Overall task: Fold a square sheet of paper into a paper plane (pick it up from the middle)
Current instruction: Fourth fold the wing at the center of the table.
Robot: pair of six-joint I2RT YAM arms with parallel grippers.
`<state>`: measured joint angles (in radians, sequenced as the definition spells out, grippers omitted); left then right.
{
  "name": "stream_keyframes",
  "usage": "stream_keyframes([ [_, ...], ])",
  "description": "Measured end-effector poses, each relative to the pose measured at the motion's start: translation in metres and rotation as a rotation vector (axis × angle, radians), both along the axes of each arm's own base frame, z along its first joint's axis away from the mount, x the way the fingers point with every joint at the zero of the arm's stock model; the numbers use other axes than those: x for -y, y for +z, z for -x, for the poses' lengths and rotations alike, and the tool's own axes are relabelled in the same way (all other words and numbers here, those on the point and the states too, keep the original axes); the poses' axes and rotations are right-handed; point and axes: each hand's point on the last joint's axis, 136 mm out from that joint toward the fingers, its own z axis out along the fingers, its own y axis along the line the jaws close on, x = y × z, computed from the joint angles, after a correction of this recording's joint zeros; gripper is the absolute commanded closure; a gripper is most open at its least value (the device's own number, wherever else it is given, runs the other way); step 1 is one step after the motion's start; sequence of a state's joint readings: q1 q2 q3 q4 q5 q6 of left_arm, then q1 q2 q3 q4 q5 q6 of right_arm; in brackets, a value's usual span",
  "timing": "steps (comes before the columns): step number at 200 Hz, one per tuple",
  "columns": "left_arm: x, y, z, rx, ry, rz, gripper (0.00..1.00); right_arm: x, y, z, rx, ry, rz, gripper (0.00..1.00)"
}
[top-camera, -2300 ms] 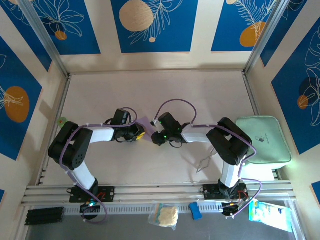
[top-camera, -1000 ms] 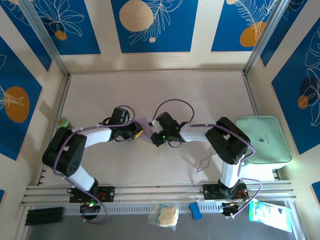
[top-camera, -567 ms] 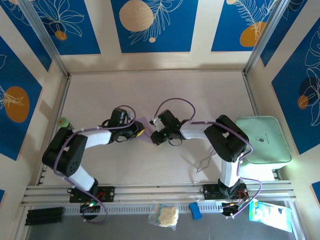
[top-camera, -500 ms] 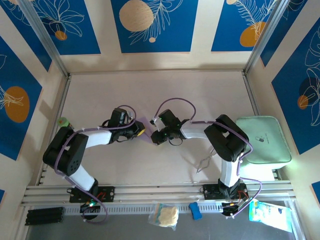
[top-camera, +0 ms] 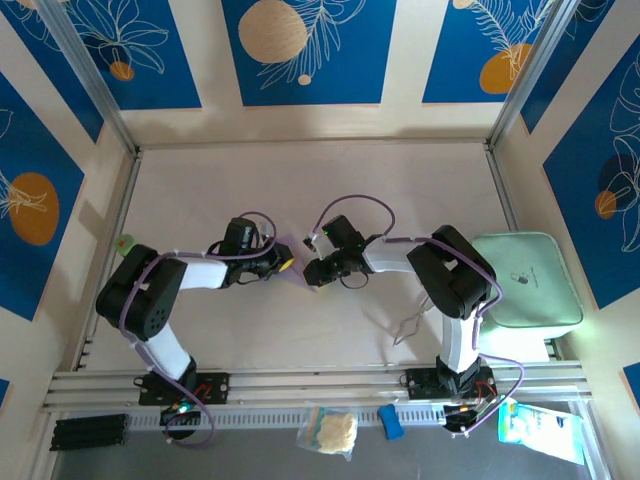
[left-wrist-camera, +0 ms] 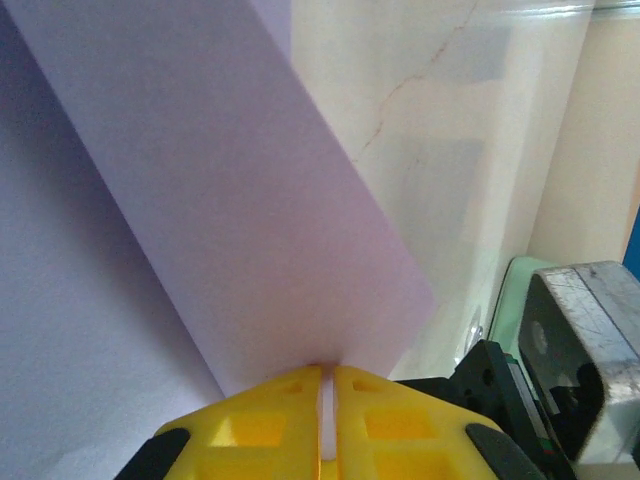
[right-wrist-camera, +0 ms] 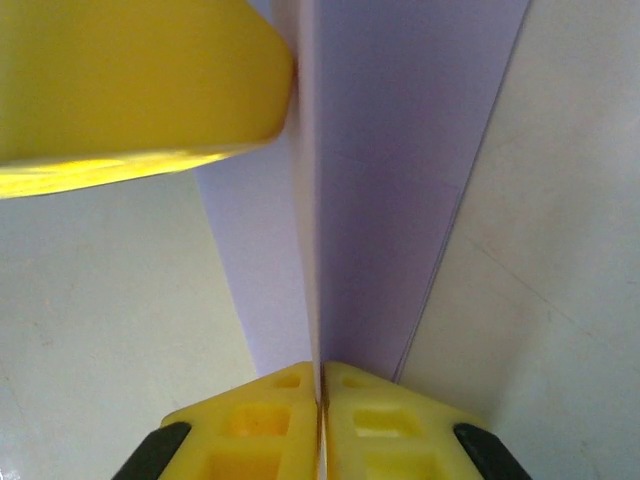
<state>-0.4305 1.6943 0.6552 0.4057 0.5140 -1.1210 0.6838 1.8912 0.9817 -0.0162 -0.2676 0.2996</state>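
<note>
Over the table (top-camera: 400,190), left gripper (left-wrist-camera: 327,385) and right gripper (right-wrist-camera: 320,385) each pinch the lavender sheet (right-wrist-camera: 385,200), apparently folded double.

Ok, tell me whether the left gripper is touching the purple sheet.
Touching. In the left wrist view the left gripper is shut on the purple sheet: the sheet's edge runs into the slit between its yellow fingers.

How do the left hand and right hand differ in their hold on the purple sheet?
The left hand pinches a flat slanted panel of the square sheet of paper; the right hand pinches on a straight fold line. The left hand reaches in from the left, the right hand from the right. Both are shut on it.
</note>
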Motion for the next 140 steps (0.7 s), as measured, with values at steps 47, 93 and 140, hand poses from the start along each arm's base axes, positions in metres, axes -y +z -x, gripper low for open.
stream_keyframes([
  [47,-0.001,-0.003,0.001,-0.009,0.001,-0.006,0.88,0.002,0.002,-0.001,-0.029,-0.014,-0.016,0.85],
  [93,-0.003,-0.013,0.002,-0.038,0.01,-0.028,0.88,0.004,0.004,-0.003,-0.074,-0.04,-0.041,0.82],
  [140,-0.003,-0.017,0.0,-0.046,0.012,-0.034,0.87,0.006,0.008,-0.003,-0.122,-0.061,-0.073,0.82],
])
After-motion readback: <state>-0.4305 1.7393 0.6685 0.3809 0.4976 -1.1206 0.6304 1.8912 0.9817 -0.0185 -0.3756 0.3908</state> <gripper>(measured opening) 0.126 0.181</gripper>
